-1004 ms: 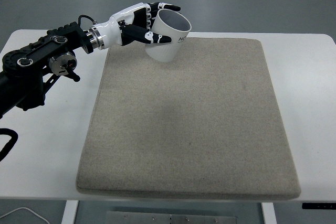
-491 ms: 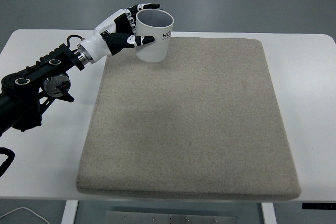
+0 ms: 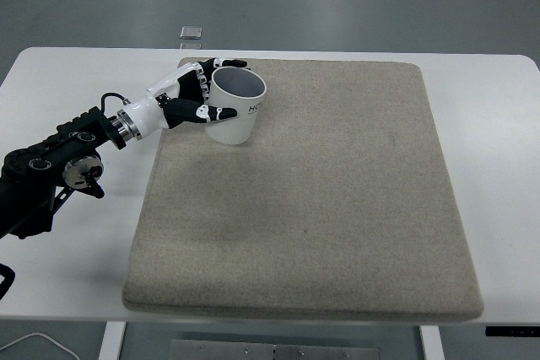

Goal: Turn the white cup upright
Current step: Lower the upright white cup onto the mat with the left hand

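The smooth white cup (image 3: 234,113) is gripped, mouth up, by the left hand (image 3: 191,100), fingers curled round it, on the coarse beige mat (image 3: 321,200).

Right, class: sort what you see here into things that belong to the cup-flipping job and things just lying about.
Part of the job:
- white cup, mouth up
- left hand, wrapped around the cup
- beige mat, under the cup

Just lying about:
- small grey object beyond the table's far edge
- white table
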Robot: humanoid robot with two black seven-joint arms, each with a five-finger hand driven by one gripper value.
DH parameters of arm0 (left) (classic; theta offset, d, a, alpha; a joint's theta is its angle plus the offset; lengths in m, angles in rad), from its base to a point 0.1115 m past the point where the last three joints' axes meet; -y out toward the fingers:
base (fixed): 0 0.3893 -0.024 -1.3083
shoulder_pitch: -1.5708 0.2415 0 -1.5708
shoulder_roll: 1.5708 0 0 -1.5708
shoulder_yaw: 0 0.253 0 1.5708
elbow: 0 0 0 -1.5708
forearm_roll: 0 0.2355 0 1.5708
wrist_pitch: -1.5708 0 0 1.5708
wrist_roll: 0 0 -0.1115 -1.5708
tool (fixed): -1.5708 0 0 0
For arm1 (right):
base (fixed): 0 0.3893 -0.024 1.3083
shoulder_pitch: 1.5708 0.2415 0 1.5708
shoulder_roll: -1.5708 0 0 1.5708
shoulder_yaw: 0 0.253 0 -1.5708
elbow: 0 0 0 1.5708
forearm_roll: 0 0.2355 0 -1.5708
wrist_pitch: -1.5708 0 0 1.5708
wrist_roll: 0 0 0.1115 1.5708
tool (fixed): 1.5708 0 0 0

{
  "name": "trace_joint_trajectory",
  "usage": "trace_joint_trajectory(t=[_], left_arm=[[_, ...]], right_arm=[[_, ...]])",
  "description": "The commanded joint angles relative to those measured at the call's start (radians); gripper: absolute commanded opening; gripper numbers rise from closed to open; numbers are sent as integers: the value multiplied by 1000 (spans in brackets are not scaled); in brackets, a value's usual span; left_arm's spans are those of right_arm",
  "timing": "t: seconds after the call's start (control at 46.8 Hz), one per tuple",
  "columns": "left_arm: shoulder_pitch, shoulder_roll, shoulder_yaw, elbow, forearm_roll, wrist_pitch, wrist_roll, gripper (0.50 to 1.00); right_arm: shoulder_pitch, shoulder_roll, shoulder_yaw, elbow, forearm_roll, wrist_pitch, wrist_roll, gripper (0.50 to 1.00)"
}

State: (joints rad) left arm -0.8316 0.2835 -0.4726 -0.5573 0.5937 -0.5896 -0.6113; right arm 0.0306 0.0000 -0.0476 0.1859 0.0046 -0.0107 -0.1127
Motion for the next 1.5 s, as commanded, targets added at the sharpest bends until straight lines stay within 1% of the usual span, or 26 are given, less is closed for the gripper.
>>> trace_joint_trajectory(t=[0.0, 0.171, 0.342, 0.555, 0.683, 1.004, 1.025, 1.132, 1.175, 1.196, 1.217, 1.239, 1.26, 1.282, 1.367, 1.41, 1.474], left_arm=[[6, 2, 0, 23, 14, 1, 0, 500], [19, 2, 0, 43, 21, 2, 0, 500], [17, -9, -3, 62, 32, 19, 0, 500], [5, -61, -14, 77, 31, 22, 0, 500], [-3, -92, -14, 79, 31, 59, 0, 500], [-1, -96, -15, 77, 21, 65, 0, 500], [-1, -96, -17, 77, 20, 66, 0, 529], [-1, -101, -24, 77, 17, 74, 0, 717], [0, -101, -26, 76, 18, 74, 0, 767], [2, -101, -24, 77, 18, 73, 0, 776], [3, -101, -24, 77, 18, 73, 0, 822], [5, -99, -26, 77, 18, 73, 0, 884], [5, -99, -26, 77, 18, 73, 0, 919], [5, -99, -24, 77, 20, 73, 0, 930], [6, -99, -24, 77, 20, 73, 0, 941], [6, -99, -26, 77, 18, 73, 0, 960], [6, -99, -26, 76, 18, 73, 0, 966]], right_arm=[[0, 0, 0, 0, 0, 0, 1, 930], [0, 0, 0, 0, 0, 0, 1, 930], [0, 0, 0, 0, 0, 0, 1, 930], [0, 0, 0, 0, 0, 0, 1, 930], [0, 0, 0, 0, 0, 0, 1, 930], [0, 0, 0, 0, 0, 0, 1, 930], [0, 0, 0, 0, 0, 0, 1, 930], [0, 0, 0, 0, 0, 0, 1, 930], [0, 0, 0, 0, 0, 0, 1, 930], [0, 0, 0, 0, 0, 0, 1, 930], [0, 0, 0, 0, 0, 0, 1, 930], [0, 0, 0, 0, 0, 0, 1, 930], [0, 0, 0, 0, 0, 0, 1, 930], [0, 0, 0, 0, 0, 0, 1, 930], [0, 0, 0, 0, 0, 0, 1, 930], [0, 0, 0, 0, 0, 0, -1, 930], [0, 0, 0, 0, 0, 0, 1, 930]])
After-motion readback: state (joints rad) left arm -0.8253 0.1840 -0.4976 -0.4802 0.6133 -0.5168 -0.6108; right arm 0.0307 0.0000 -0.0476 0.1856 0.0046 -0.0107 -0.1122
